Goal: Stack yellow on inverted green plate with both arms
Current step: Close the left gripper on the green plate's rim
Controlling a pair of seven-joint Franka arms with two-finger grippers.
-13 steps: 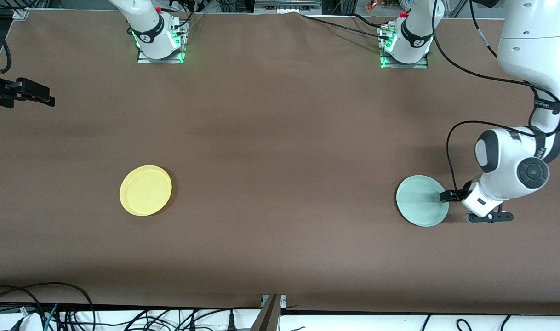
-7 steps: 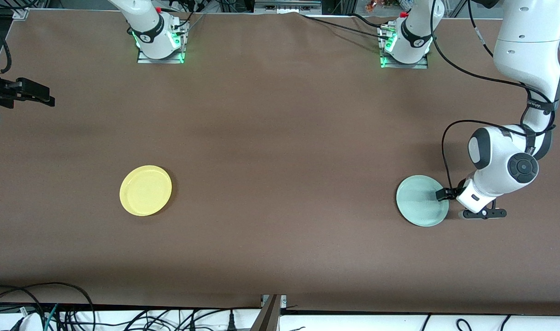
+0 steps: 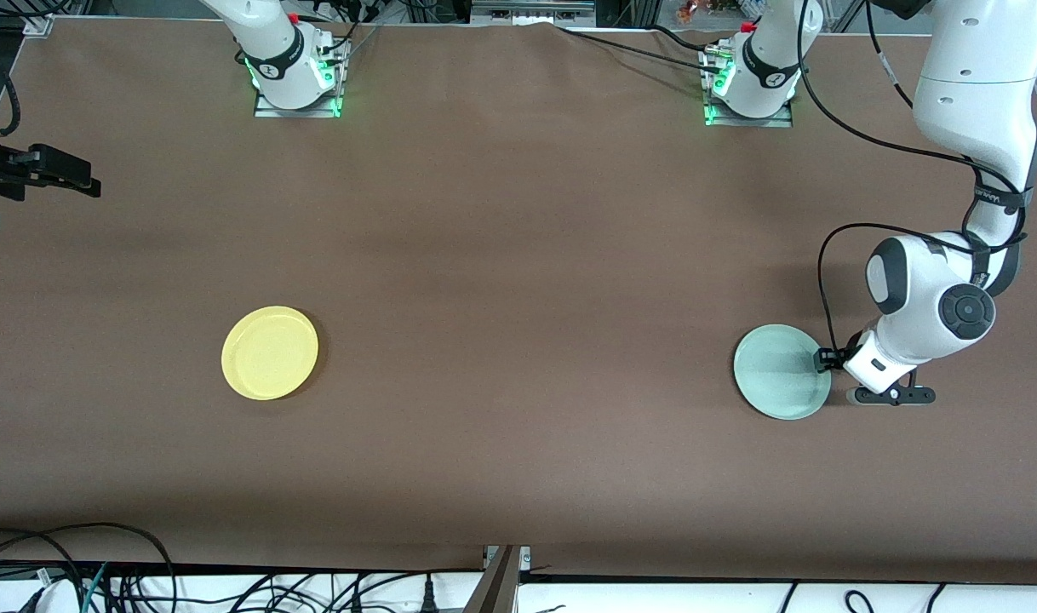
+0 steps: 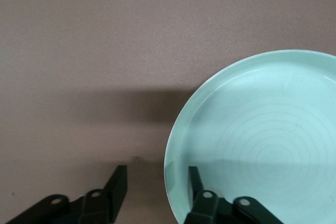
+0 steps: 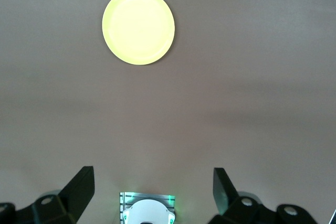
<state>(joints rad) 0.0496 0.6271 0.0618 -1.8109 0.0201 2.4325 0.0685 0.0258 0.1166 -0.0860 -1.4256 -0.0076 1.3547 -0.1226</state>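
**left pincer straddles rim of green plate as flip awaits**

a brown tabletop (image 3: 518, 281) fills nearly the whole front view, with the two arm bases along its top edge. the left arm (image 3: 978, 102) drops down the right side of the frame and folds low at the lower right; the right arm, which waits, shows only as a dark shape at the upper left edge.

the green plate (image 3: 782, 371) lies at the lower right of the front view, toward the left arm's end of the tabletop, rim up and so not yet inverted. yellow (image 3: 270, 352) lies at the lower left, toward the right arm's end, also rim up, well apart from the green plate, and about as near the front camera.

the left pincer (image 3: 822, 360) sits low at the edge of the green plate that faces the left arm's end of the tabletop. in the left wrist view its fingers are apart and straddle the rim (image 4: 170, 174): one finger (image 4: 195, 182) lies over the plate's inside, the other (image 4: 116, 184) over bare tabletop just outside. whether either finger touches the plate cannot be told.

the right pincer (image 5: 153, 190) hangs high with fingers wide apart, empty, yellow (image 5: 138, 27) small and distant in its view.

the coming move looks to turn on that rim lying between the left fingers; a close there would probably pinch the edge for the flip. the left arm is plainly nearer to the green plate, the right to yellow.
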